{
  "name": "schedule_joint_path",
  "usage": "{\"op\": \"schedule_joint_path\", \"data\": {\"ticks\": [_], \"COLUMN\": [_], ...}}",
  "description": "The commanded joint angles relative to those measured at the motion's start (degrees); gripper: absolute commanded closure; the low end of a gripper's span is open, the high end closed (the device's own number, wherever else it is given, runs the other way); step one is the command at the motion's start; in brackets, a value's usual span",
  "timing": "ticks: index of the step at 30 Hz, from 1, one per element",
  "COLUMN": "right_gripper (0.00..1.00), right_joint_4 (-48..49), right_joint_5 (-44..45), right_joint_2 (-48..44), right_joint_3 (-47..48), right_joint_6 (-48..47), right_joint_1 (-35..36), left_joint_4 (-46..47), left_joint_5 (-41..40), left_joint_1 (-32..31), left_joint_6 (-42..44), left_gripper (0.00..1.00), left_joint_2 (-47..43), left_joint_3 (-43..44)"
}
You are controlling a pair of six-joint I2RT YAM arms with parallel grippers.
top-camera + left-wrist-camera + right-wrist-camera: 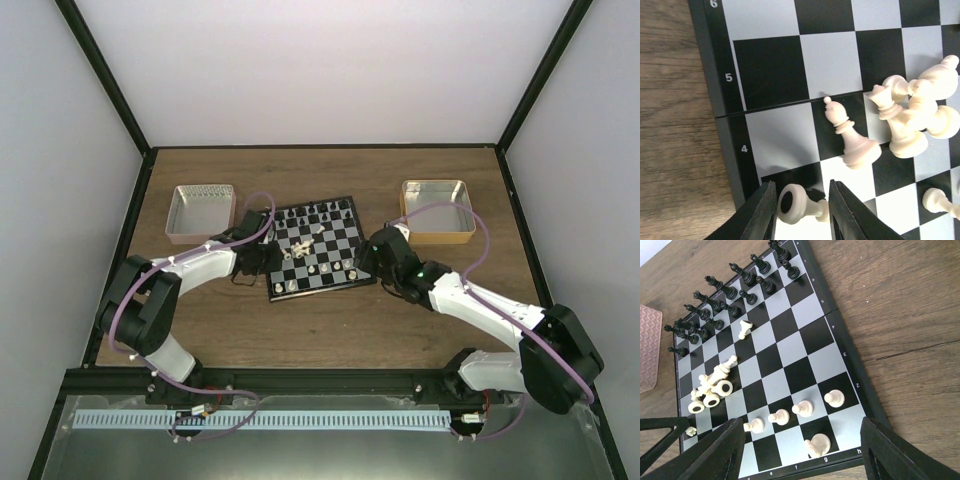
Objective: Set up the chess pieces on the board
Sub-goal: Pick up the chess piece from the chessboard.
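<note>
Toppled cream pawn [797,204] bracketed by left gripper [801,200] jaws, grip uncertain; right gripper [802,435] jaws spread, empty. Probably light, slippery: pinch the stem.

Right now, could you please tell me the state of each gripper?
Left gripper: jaws around a lying white chess piece; whether it grips cannot be told.
Right gripper: open, holding nothing.
</note>
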Motion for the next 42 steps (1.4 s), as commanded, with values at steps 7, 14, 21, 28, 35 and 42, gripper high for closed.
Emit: {"op": "schedule_joint_path", "data": {"ticks": [7,14,21,28,35,42], "right_gripper": [0.35,0.35,0.35,0.35,0.35,0.35], "right_joint_4": [0.39,0.57,2.32,11.07,22.53,27.23], "right_joint_5": [0.59,0.69,-2.44,-13.90,-24.99,-29.09], "right_joint_2": [-0.50,-0.55,-0.34,-0.35,0.16,5.07], "right_joint_3": [1.67,1.61,1.73,0.13,-2.93,-1.25], "right_joint_6": [-0.17,-0.39,-3.36,-9.91,-10.34,-7.25], "right_joint_1": [-0.24,-0.24,-0.26,-0.26,-0.26,1.94], "left_joint_4": [0.34,0.26,0.58,3.97,8.01,16.07], "left_joint_5": [2.37,1.78,1.35,6.60,14.42,23.72], "left_joint_1": [0.16,0.08,0.14,0.11,0.07,0.09], "left_joint_6": [-3.49,-2.43,-1.53,-2.40,-7.79,-19.98], "left_gripper": [0.74,0.82,0.87,0.88,0.88,0.88], "left_joint_2": [1.04,2.32,-0.16,-3.94,-7.69,-10.19], "left_joint_3": [-0.84,-0.79,-0.88,-2.02,-2.21,-3.95]}}
